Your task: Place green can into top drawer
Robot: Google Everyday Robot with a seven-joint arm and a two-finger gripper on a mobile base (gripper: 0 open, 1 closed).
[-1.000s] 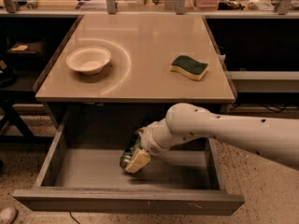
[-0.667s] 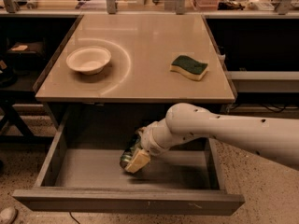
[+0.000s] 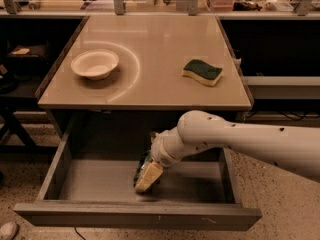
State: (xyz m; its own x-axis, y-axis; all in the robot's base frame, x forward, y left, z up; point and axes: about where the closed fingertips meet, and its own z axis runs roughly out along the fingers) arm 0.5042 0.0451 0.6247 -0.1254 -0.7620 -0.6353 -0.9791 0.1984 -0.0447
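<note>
The top drawer (image 3: 55, 176) is pulled open under the counter, with a plain grey inside and a flat front panel (image 3: 135, 218). My gripper (image 3: 146, 178) reaches down into the drawer from the right, near the middle of its floor. It is open at the green can (image 3: 139, 169). Only a dark green strip of the can shows to the left of the tan finger (image 3: 149, 176); the rest is hidden by the gripper. The can is low in the drawer; I cannot tell whether it touches the floor.
On the counter (image 3: 150, 44) a white bowl (image 3: 95, 64) stands at the left and a green-topped yellow sponge (image 3: 202, 72) lies at the right. My white arm (image 3: 250, 141) crosses the drawer's right side. Dark shelving flanks the counter on both sides.
</note>
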